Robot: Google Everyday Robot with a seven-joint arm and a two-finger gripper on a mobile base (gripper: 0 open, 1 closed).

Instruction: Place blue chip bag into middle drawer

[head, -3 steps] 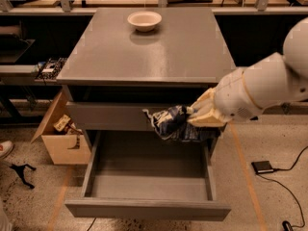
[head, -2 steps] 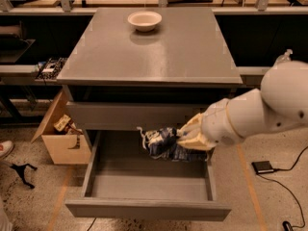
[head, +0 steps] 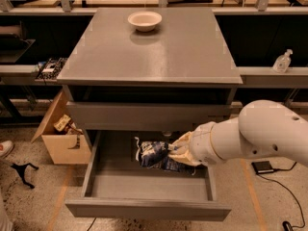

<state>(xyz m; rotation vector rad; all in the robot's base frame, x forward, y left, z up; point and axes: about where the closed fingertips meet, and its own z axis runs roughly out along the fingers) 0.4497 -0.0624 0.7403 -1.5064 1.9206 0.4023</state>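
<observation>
Looks like you're at the drop-off: your gripper (head: pixel 174 151), just below the shut upper drawer's front, is pinched tight on the blue chip bag (head: pixel 153 154) inside the open middle drawer (head: pixel 144 208), so lower and let go.

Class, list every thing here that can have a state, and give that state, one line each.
middle drawer: pulled open.
upper drawer: shut.
blue chip bag: crumpled, gripped, inside the open drawer.
end effector: shut on the bag, at the drawer's right rear.
bowl: upright on the cabinet top.
cardboard box: flaps open.
</observation>
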